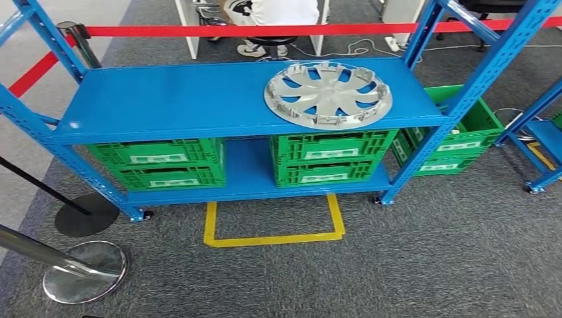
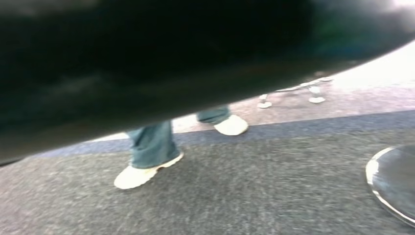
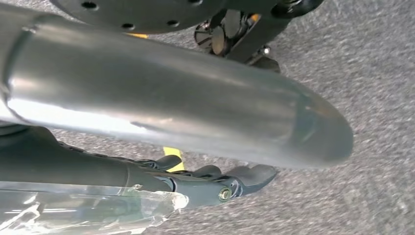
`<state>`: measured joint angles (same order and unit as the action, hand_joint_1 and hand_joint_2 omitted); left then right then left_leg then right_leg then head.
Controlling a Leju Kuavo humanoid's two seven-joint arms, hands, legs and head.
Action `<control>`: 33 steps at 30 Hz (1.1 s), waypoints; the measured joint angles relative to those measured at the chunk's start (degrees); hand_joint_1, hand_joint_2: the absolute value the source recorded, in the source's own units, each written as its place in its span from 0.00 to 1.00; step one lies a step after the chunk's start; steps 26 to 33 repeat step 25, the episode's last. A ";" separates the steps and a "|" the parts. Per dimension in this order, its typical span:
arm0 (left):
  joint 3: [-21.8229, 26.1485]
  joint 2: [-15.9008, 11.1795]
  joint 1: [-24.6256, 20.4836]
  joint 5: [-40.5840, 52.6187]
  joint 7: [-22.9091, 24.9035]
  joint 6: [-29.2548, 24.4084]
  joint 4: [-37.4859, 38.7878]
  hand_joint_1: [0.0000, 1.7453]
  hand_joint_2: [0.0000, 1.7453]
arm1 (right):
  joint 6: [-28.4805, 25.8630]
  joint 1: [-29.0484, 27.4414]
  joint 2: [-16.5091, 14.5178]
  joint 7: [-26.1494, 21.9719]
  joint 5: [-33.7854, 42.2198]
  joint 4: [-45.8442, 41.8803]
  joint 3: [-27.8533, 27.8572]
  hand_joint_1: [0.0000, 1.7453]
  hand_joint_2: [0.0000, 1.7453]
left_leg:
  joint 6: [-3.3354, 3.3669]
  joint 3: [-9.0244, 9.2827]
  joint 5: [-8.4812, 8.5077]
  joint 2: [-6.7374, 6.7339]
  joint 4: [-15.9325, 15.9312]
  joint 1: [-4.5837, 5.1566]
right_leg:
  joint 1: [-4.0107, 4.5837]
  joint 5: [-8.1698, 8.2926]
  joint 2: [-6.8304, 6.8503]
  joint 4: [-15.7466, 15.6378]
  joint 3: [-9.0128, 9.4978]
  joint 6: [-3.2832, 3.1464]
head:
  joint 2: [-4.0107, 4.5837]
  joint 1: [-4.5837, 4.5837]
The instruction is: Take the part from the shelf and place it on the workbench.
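Note:
The part is a silver hubcap (image 1: 328,93) lying flat on the top board of the blue shelf (image 1: 185,99), right of the board's middle and near its front edge. Nothing touches it. In the right wrist view my right hand (image 3: 210,183) hangs over the grey carpet, its dark fingers (image 3: 249,176) stretched out and holding nothing.
Green crates (image 1: 159,162) (image 1: 328,156) fill the lower shelf, and another crate (image 1: 457,136) sits behind its right post. A yellow taped square (image 1: 275,235) marks the carpet before the shelf. Stanchion bases (image 1: 85,270) (image 1: 86,213) and a red belt (image 1: 252,30) stand left and behind. A person's legs (image 2: 151,147) are nearby.

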<state>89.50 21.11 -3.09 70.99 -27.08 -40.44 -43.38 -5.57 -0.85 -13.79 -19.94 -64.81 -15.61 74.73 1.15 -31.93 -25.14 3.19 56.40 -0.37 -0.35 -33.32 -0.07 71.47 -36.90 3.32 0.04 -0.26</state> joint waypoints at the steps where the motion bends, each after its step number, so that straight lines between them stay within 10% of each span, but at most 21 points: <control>1: 0.00 0.02 0.00 -0.05 0.10 0.00 0.23 0.00 0.00 | 0.25 -0.01 0.00 -0.08 0.27 -0.29 0.32 0.00 0.00 | -0.11 0.11 -0.05 0.82 0.02 -0.04 | -0.14 2.53 -0.70 -4.15 1.62 -0.06 | 0.00 -0.01; 3: 0.00 0.05 -0.06 -0.42 0.42 0.00 0.73 0.00 0.00 | 0.79 0.07 -0.02 -0.32 0.81 -0.90 0.98 0.00 0.00 | -0.57 0.14 -0.16 2.17 0.19 0.03 | -0.46 5.46 -2.94 -11.32 4.58 -0.22 | 0.00 0.01; 6: 0.01 0.04 -0.10 -2.93 0.84 0.06 2.32 0.00 0.00 | 1.89 0.16 -0.17 -0.65 1.83 -2.27 2.11 0.00 0.00 | -1.63 -0.21 0.13 3.48 0.00 -0.07 | -0.42 5.77 -3.42 -13.30 5.62 -1.09 | 0.00 0.06; 11: 0.00 -0.39 -0.54 -6.11 1.46 0.89 6.43 0.00 0.00 | 4.14 0.13 -1.02 -0.87 3.06 -5.68 4.17 0.00 0.00 | -2.91 -3.95 -4.47 -1.63 7.49 0.05 | -0.38 6.34 -1.47 -13.85 5.89 -2.66 | 0.00 0.73; 16: 0.00 -0.49 -0.83 -6.22 1.58 0.95 7.49 0.00 0.00 | 4.32 -0.07 -1.18 -0.84 3.08 -6.41 4.65 0.00 0.00 | -3.05 -6.84 -7.15 -2.21 13.35 0.00 | -0.28 6.27 -0.71 -13.84 5.83 -2.82 | 0.00 0.74; 20: -0.05 -1.05 -0.88 -6.81 1.88 2.75 10.42 0.00 0.00 | 5.09 -0.06 -1.96 -0.04 2.47 -8.80 5.75 0.00 0.00 | -2.28 -1.50 -1.22 -2.85 3.48 0.08 | 0.12 6.00 0.48 -13.61 5.88 -2.28 | 0.00 0.71; 22: -0.09 -1.32 -0.89 -6.86 2.19 3.47 11.63 0.00 0.00 | 5.33 -0.03 -2.13 0.64 2.47 -9.54 6.20 0.00 0.50 | -2.13 0.26 -0.31 -2.98 -0.19 0.11 | 0.38 5.64 0.57 -13.43 5.52 -2.60 | 0.00 0.61; 24: -0.11 -1.61 -0.75 -6.90 2.58 4.03 12.57 0.00 0.50 | 5.33 -0.02 -2.19 1.03 2.58 -10.06 6.66 0.00 1.00 | -2.14 0.28 -0.29 -2.96 -0.24 0.16 | 0.39 5.57 0.60 -13.63 5.37 -3.22 | 0.00 0.53; 25: -0.12 -1.69 -0.72 -6.91 2.69 4.20 12.78 0.00 0.67 | 5.33 -0.02 -2.21 1.08 2.61 -10.18 6.77 0.00 1.00 | -2.10 0.31 -0.31 -2.95 -0.23 0.19 | 0.37 5.60 0.62 -13.71 5.42 -3.30 | 0.00 0.49; 33: -0.12 -1.69 -0.72 -6.91 2.69 4.20 12.78 0.00 0.67 | 5.33 -0.02 -2.21 1.08 2.61 -10.18 6.77 0.00 1.00 | -2.10 0.31 -0.31 -2.95 -0.23 0.19 | 0.37 5.60 0.62 -13.71 5.42 -3.30 | 0.00 0.49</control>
